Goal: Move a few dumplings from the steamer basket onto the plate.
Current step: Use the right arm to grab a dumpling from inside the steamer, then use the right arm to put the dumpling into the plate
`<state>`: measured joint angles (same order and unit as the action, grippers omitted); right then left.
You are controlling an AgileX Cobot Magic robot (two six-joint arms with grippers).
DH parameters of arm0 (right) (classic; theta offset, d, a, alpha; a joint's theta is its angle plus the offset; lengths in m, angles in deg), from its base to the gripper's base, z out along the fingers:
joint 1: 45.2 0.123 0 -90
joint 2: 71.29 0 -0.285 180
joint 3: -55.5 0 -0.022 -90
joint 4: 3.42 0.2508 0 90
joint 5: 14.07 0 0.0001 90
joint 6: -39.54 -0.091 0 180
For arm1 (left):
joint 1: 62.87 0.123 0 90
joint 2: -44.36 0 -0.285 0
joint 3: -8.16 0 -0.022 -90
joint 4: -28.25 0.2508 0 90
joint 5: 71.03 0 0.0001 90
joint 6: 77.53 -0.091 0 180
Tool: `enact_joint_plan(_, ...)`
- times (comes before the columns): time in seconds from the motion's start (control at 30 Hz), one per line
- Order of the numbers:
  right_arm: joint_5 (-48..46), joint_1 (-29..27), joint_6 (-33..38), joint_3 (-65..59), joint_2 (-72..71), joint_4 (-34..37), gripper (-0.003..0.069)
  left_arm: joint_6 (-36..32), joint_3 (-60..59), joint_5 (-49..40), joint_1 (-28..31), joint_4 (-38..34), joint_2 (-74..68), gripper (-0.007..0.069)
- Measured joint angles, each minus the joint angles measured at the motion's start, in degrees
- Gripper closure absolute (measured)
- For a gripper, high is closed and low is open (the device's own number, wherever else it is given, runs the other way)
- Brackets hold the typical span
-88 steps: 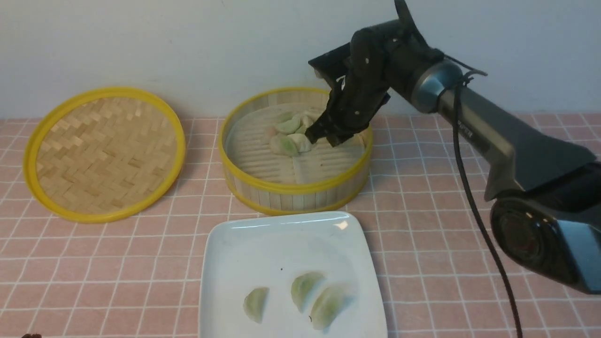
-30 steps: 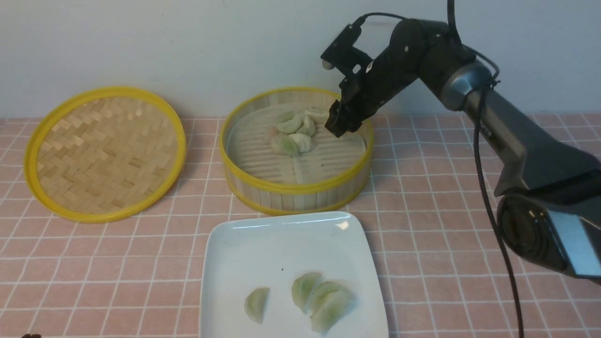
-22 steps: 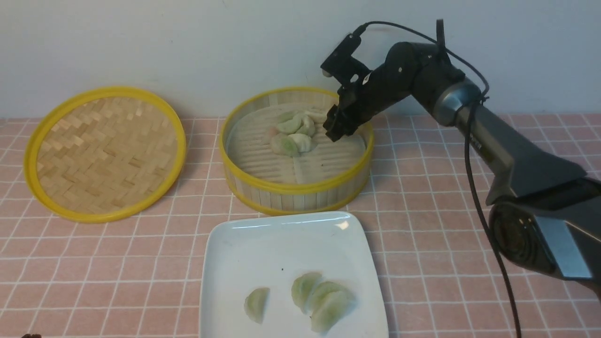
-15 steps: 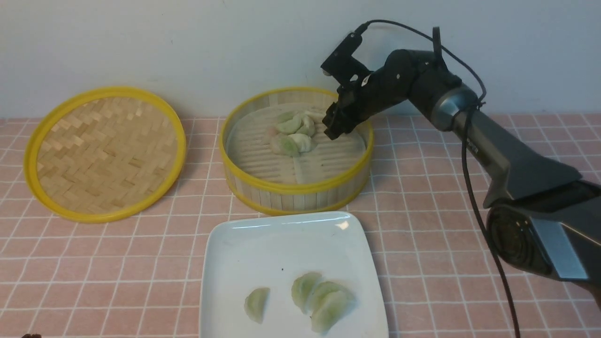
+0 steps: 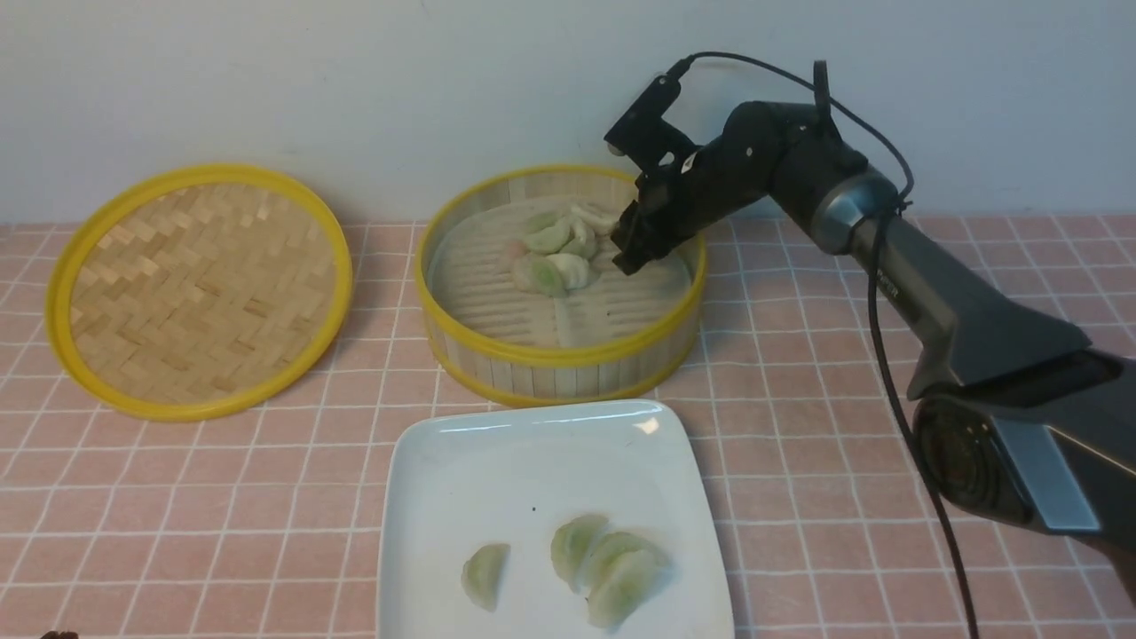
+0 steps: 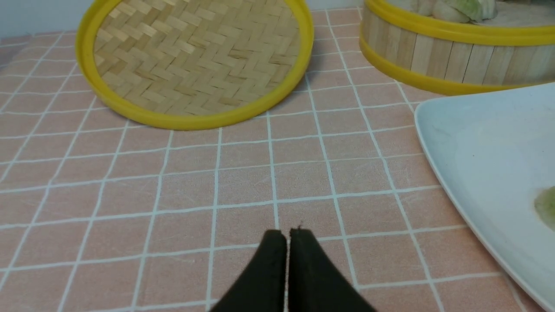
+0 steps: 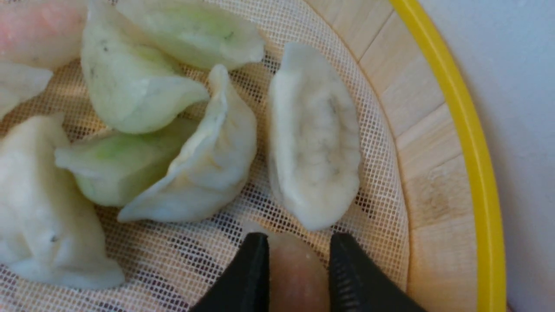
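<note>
Pinkish dumpling (image 7: 297,279) pinched in right tool (image 7: 299,238), inside steamer basket (image 7: 427,130).

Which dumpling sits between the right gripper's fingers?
The pinkish-brown dumpling, straddled by the right gripper; the other dumplings all lie clear of it.

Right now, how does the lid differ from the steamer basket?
The lid is flat and shallow; the basket has a tall slat wall. The lid's surface is herringbone weave; the basket's floor is ribbed. The lid holds nothing; the basket holds dumplings. Both are round bamboo with yellow rims.
</note>
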<state>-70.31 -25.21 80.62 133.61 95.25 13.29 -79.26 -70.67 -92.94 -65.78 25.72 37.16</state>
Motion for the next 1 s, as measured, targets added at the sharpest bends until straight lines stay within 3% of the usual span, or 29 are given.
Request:
enact_joint_plan(0.2,-13.57,0.00,-7.24,11.08,1.37,-1.64,0.0501,0.00,0.00,0.00,0.00,0.00,0.00,0.0631)
enact_joint_plan(0.37,-15.92,0.00,-11.32,12.67,-1.52,-1.64,0.0501,0.00,0.00,0.00,0.00,0.00,0.00,0.0631)
enact_joint_plan(0.57,-16.47,0.00,-22.91,12.78,-7.84,-1.43,0.0501,0.00,0.00,0.00,0.00,0.00,0.00,0.0631)
enact_joint_plan(0.73,-17.01,0.00,-25.72,12.78,-16.03,1.13,0.0501,0.00,0.00,0.00,0.00,0.00,0.00,0.0631)
enact_joint_plan(0.87,-16.78,0.00,-26.08,6.99,-24.51,2.01,0.0501,0.00,0.00,0.00,0.00,0.00,0.00,0.0631)
enact_joint_plan(1.0,-16.29,0.26,-27.12,-8.54,-33.69,1.34,0.0501,0.00,0.00,0.00,0.00,0.00,0.00,0.0631)
